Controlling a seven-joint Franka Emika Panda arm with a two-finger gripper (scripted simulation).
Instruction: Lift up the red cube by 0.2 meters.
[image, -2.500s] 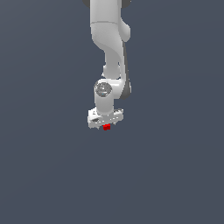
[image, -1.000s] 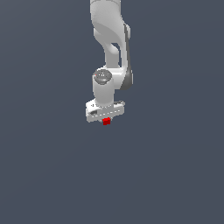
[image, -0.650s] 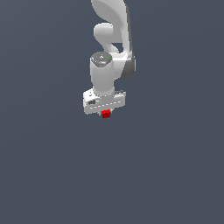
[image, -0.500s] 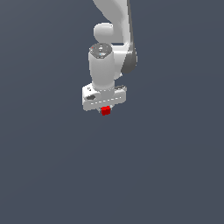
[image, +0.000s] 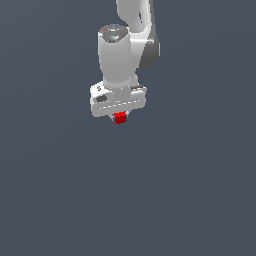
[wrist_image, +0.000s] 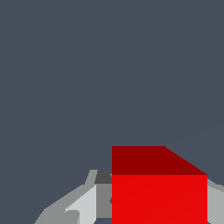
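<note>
The red cube (image: 120, 118) is a tiny bright red block held just under the white hand of the arm, in the upper middle of the exterior view. My gripper (image: 119, 119) is shut on it, and the fingers are mostly hidden behind the hand's wide bar. In the wrist view the red cube (wrist_image: 158, 188) fills the space between the two grey fingers (wrist_image: 76, 205), with only dark grey floor behind it. The cube hangs clear of the floor.
A flat, plain dark grey floor (image: 190, 200) fills both views. The white arm (image: 132, 45) rises out of the picture above the gripper. Nothing else shows.
The arm has risen steadily with the red cube in its grip, and the hand has come closer to the exterior camera and drifted slightly to that view's left.
</note>
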